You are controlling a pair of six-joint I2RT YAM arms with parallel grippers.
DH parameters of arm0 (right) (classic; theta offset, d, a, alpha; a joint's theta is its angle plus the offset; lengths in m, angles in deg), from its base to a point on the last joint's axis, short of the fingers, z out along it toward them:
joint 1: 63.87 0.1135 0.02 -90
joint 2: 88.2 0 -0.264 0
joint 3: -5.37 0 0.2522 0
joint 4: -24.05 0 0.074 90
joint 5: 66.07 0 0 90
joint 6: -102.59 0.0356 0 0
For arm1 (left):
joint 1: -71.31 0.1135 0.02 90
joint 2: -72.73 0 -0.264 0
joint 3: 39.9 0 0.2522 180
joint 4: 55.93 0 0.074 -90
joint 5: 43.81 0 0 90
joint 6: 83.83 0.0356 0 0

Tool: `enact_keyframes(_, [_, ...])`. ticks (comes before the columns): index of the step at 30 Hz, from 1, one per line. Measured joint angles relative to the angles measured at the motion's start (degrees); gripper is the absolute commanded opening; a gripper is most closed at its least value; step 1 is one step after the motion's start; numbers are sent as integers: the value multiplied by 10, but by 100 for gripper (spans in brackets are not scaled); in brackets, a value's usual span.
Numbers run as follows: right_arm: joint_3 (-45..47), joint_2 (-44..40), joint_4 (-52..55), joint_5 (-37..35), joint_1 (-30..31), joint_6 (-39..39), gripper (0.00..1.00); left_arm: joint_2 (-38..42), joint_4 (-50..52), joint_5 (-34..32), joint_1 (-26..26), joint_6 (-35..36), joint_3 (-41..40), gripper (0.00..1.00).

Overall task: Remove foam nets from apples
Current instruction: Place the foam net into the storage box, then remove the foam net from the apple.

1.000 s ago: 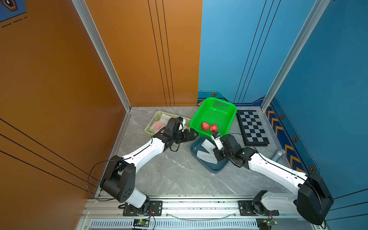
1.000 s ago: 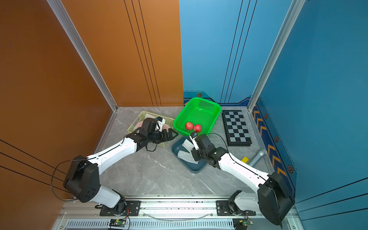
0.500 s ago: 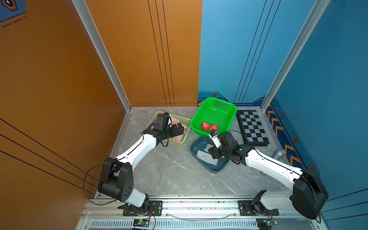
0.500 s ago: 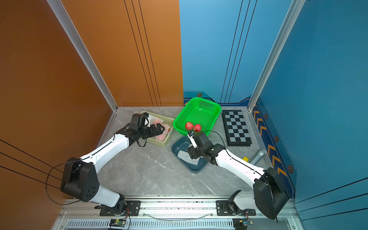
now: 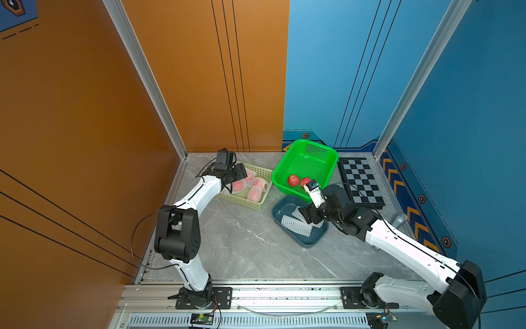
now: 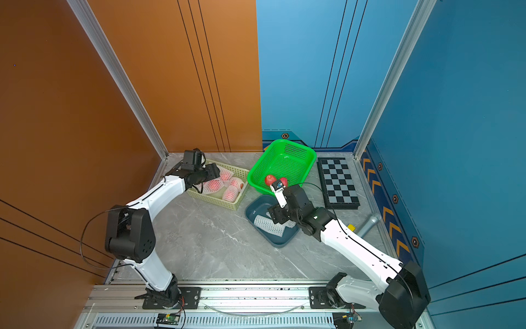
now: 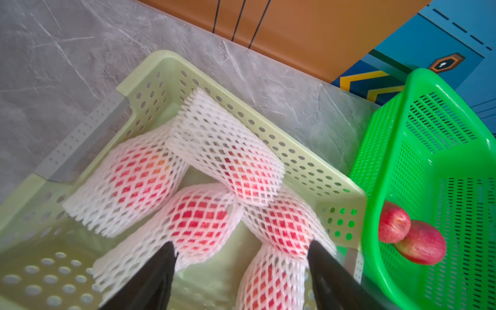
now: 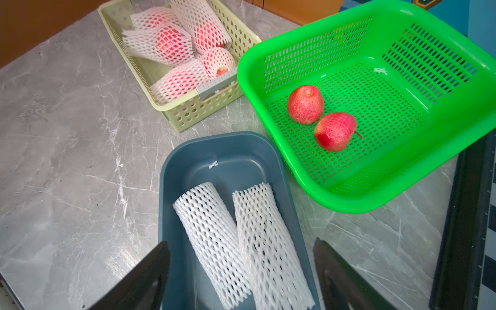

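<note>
Several apples in white foam nets (image 7: pixel 139 177) lie in the pale yellow basket (image 7: pixel 292 158), seen in both top views (image 5: pixel 253 186). My left gripper (image 7: pixel 241 244) hangs open over them, its fingertips (image 7: pixel 167 255) still well above the nets, with nothing between the jaws. Two bare red apples (image 8: pixel 305 104) (image 8: pixel 335 131) rest in the green basket (image 8: pixel 247 67). Two empty foam nets (image 8: pixel 212 236) (image 8: pixel 265 236) lie side by side in the dark blue tray (image 8: pixel 214 135). My right gripper (image 8: pixel 240 241) is open just above them, holding nothing.
A black-and-white chessboard (image 5: pixel 360 181) lies right of the green basket. A grey cylinder (image 6: pixel 368 223) rests near the right wall. The orange wall stands close behind the yellow basket (image 5: pixel 257 203). Bare marble tabletop (image 5: pixel 242 242) lies in front of the baskets.
My left arm swung from beside the green basket back over the yellow basket. My right gripper opened and let a foam net drop into the blue tray.
</note>
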Motion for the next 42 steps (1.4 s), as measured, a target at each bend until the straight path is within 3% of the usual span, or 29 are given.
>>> enact_keyframes(12, [6,-19,0,11,-7,0,87,-124,-30,28,49,45,98,73])
enact_keyframes(18, [6,-19,0,14,-19,0,87,-163,-44,79,56,57,131,67])
enact_keyframes(22, [6,-19,0,15,-26,0,87,-168,-44,102,52,61,131,55])
enact_keyframes(30, [6,-19,0,21,-30,0,87,-168,-50,118,46,68,123,0])
enact_keyframes(36, [6,-19,0,28,-31,0,87,-135,-50,117,43,66,96,0])
enact_keyframes(42, [6,-19,0,30,-31,0,87,-52,-66,128,42,60,75,0])
